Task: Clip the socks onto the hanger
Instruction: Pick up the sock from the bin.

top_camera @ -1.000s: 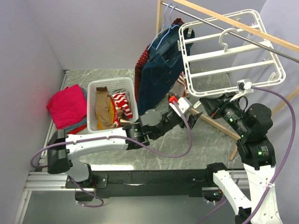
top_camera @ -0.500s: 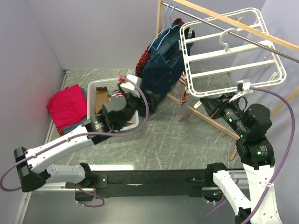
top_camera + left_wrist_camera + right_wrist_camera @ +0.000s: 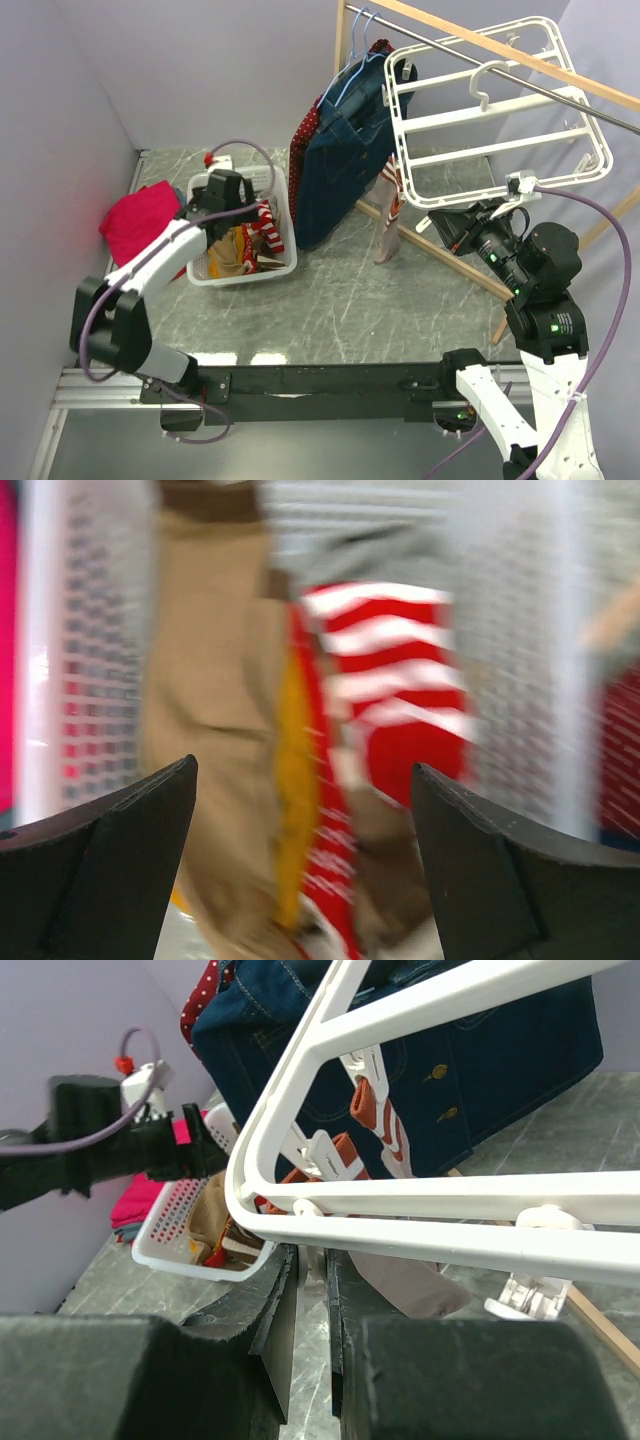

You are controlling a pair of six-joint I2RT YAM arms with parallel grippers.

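The white hanger (image 3: 490, 112) hangs tilted from the rail. A taupe sock with a reddish-brown cuff (image 3: 388, 222) dangles from a clip at its near left corner, and it also shows in the right wrist view (image 3: 400, 1282). My right gripper (image 3: 433, 222) sits at that corner, jaws nearly closed under the hanger's edge bar (image 3: 450, 1205); its fingertips (image 3: 312, 1255) are right below the bar. My left gripper (image 3: 222, 205) is open and empty over the white basket (image 3: 235, 176). The blurred left wrist view (image 3: 303, 765) shows tan socks (image 3: 210, 730) and a red-and-white striped one (image 3: 390, 670) below it.
A navy garment (image 3: 340, 150) on a light-blue hanger (image 3: 355, 50) hangs left of the frame. Folded pink cloth (image 3: 145, 225) lies left of the basket. A wooden rack leg (image 3: 470, 272) crosses the marble table. Grey walls close the left and back.
My left arm has swung away from the hanger's near corner, leftward to the basket, leaving the sock hanging from the clip. The right arm has not moved.
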